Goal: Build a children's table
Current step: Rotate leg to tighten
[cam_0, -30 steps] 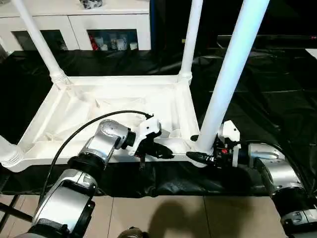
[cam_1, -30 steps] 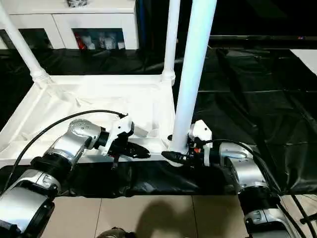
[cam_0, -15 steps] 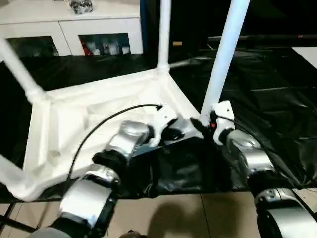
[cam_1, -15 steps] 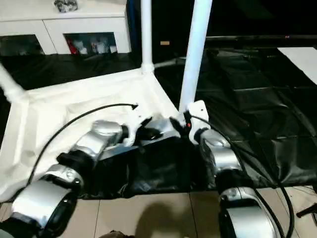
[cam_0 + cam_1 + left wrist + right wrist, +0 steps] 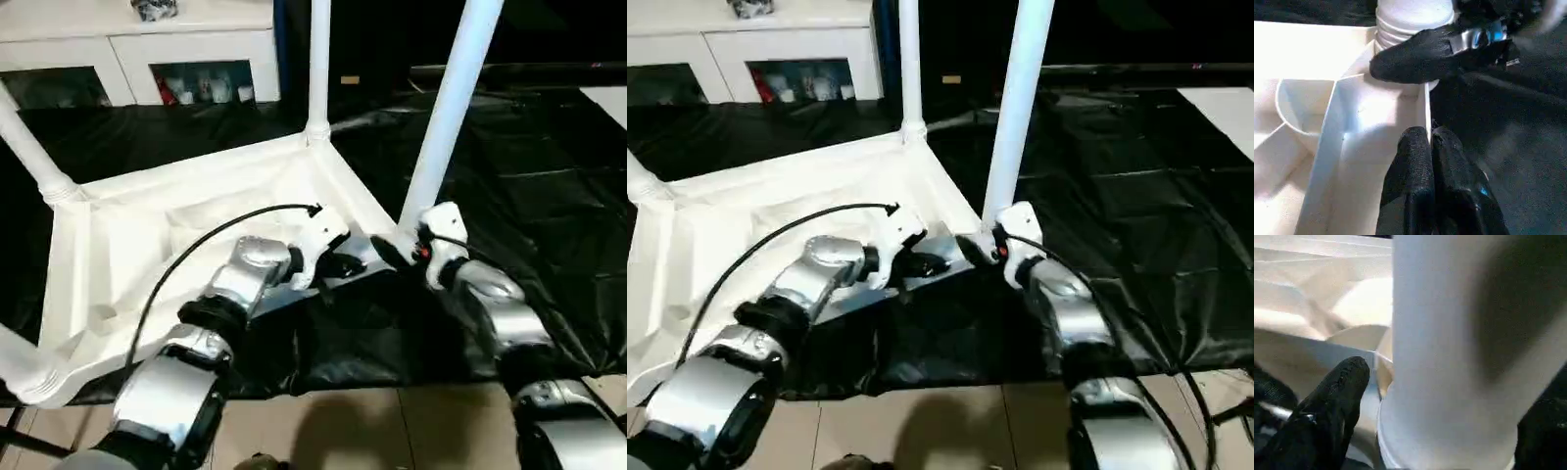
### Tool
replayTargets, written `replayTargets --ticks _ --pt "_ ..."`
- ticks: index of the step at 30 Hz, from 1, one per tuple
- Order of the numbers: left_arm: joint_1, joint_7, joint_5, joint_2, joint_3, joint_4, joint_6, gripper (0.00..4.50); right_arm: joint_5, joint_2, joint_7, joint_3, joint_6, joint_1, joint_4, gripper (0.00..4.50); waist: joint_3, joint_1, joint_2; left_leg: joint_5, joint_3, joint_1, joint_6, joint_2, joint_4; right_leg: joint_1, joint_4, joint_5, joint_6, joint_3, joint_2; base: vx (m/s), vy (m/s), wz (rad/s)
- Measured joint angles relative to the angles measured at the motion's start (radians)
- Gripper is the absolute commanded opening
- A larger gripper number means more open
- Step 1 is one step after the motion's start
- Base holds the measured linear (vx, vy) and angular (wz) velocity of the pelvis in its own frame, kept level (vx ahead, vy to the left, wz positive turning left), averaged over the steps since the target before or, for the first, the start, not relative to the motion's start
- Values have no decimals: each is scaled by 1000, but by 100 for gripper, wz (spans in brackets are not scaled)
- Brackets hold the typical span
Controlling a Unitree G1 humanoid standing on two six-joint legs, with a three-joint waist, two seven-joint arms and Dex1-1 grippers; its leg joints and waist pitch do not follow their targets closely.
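The children's table lies upside down on the black sheet, its white ribbed top [image 5: 127,245] skewed to the bench edge. Legs stand in its corner sockets: the near-right leg [image 5: 446,108], a far leg [image 5: 318,59] and a far-left leg [image 5: 29,137]. My left gripper [image 5: 1430,134] is shut on the thin rim wall of the top, close to the near-right corner [image 5: 343,262]. My right gripper [image 5: 392,250] stands open around the base of the near-right leg [image 5: 1449,357], and one black finger [image 5: 1347,382] sits a little off the tube.
A white cabinet with glass doors [image 5: 137,49] stands behind the bench. The black sheet [image 5: 549,166] covers the bench to the right. Tiled floor [image 5: 372,431] shows below the bench's front edge. The table's near-left corner [image 5: 20,377] reaches that edge.
The table top has swung from square with the bench edge to skewed, its near-right corner moving away from me with both arms reaching after it. The right fingers have spread off the leg.
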Motion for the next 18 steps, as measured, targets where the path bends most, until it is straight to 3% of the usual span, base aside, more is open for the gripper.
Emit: replayTargets --ticks 7,8,18 --pt "41 -199 -16 73 -27 -56 -6 0 49 -82 308 56 2 77 -99 394 0 15 -1 0 0 0 -2 0 1 0 2 0 0 0 0 0 0 0" --pt "43 -230 -16 82 -35 -63 -6 0 62 -95 351 64 7 89 -118 370 1 18 -1 -2 0 0 -5 0 2 0 2 0 0 0 0 0 0 0" --pt "61 -373 -22 134 -66 -105 -5 0 85 -154 536 112 67 129 -217 302 1 34 -1 -2 0 1 -5 0 2 2 2 0 0 1 0 0 0 0"
